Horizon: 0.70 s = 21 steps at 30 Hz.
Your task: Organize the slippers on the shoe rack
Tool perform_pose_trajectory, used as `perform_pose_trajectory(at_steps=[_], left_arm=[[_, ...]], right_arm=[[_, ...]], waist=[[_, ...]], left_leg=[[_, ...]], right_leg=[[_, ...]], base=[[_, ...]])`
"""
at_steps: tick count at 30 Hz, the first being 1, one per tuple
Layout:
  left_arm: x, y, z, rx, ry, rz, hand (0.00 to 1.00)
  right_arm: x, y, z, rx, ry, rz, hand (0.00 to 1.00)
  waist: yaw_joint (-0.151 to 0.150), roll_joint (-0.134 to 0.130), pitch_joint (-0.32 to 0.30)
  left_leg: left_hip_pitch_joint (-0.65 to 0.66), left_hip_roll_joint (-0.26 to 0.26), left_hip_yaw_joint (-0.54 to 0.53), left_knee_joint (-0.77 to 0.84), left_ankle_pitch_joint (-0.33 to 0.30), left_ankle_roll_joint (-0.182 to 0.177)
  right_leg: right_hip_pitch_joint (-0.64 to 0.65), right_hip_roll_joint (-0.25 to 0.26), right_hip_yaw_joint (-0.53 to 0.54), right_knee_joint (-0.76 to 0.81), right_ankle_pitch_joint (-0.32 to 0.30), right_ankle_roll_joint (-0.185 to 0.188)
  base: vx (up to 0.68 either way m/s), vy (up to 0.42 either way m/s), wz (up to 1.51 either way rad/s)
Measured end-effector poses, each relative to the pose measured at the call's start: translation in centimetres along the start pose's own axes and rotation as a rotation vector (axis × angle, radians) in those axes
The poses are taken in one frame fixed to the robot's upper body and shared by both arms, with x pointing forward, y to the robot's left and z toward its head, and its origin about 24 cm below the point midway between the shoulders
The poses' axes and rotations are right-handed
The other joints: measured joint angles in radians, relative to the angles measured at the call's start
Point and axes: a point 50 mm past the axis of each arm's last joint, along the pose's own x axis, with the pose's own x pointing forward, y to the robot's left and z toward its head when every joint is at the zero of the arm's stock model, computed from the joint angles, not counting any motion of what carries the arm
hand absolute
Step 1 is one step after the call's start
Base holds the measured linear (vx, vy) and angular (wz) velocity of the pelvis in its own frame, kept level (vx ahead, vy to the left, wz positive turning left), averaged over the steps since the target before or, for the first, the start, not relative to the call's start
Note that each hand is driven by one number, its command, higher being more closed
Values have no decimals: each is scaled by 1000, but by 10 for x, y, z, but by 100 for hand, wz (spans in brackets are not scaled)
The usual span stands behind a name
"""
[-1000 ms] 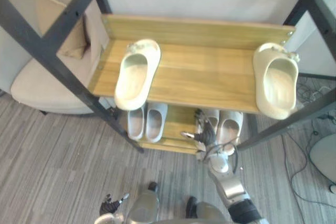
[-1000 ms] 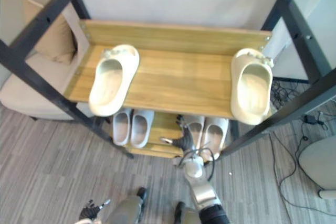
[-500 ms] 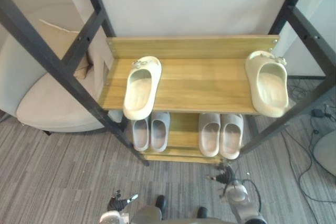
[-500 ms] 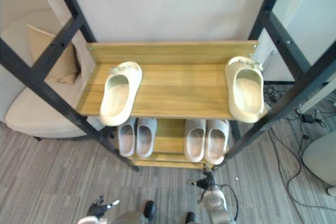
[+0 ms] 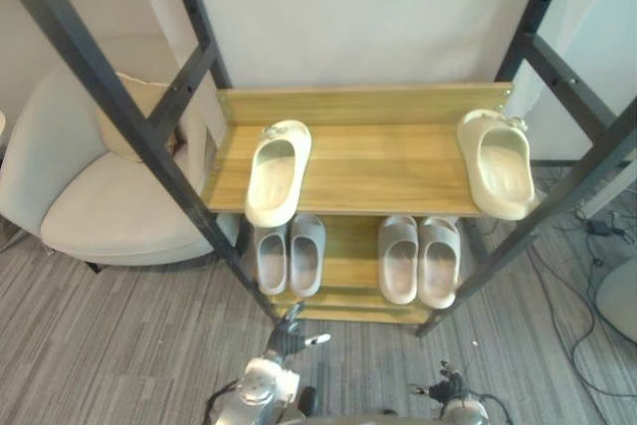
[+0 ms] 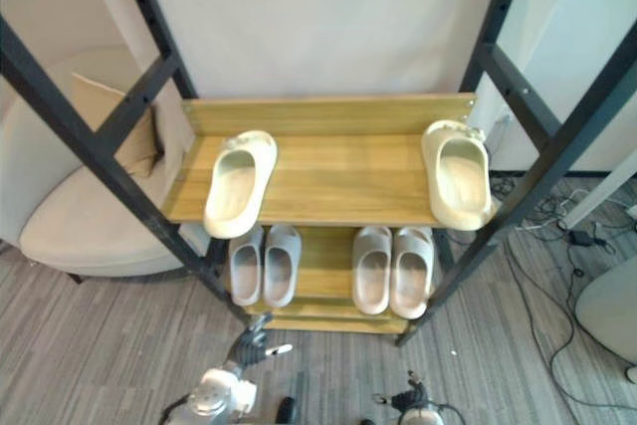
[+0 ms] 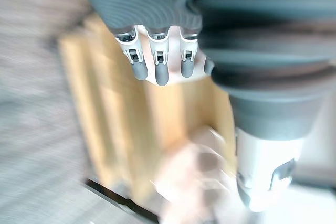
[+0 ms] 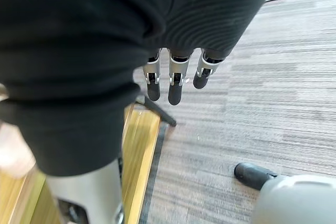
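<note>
Hovering low, left hand (image 5: pixel 286 333), fingers (image 7: pixel 155 71) straight

The wooden shoe rack (image 5: pixel 383 158) stands at the centre of the frame, with two plank shelves. On the top shelf, one cream slipper (image 5: pixel 278 171) lies at the left end, slightly slanted, its near end overhanging the front edge. A second cream slipper (image 5: pixel 496 163) lies at the far right end. On the lower shelf, a pale grey pair (image 5: pixel 289 254) sits side by side on the left, and a pale beige pair (image 5: pixel 419 259) on the right.
</note>
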Motion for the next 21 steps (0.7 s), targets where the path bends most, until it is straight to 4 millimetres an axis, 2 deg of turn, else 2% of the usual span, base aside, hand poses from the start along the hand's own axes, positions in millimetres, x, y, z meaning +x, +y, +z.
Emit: perform_pose_trajectory(at_steps=[4,10,13,17,21], left_arm=[[6,-23,34,-33,-143,-112,0],[9,-38,93,-81,-382,-197,0],[2,-39,135,-115,-561,-201,0],[-11,-37,179,-161,-768,-203,0],[-20,-28,201,-198,-876,-176,0]], right_arm=[[0,-2,-4,14,23,-8,0],[0,1,-1,15,8,-12,0],[-2,1,-1,4,-9,-8,0],[-4,4,0,-6,-19,1,0],[-5,4,0,-4,-24,0,0]], waist=[[-3,12,-10],[-6,17,-19],[-5,17,-35],[-4,7,-55],[-2,-2,-74]], left_leg=[[12,3,6,-1,-5,1],[48,8,33,-3,-15,3],[46,8,52,-1,-18,5],[44,6,55,0,-19,5],[46,3,56,0,-20,6]], right_leg=[[8,3,8,1,-4,-3],[16,2,27,36,-26,-5],[-4,-4,34,71,-43,-2],[-19,-12,42,104,-58,-1],[-18,-15,45,105,-59,0]], base=[[40,-7,-4],[-18,-6,-12],[-32,6,-8],[-1,5,-5],[0,0,0]])
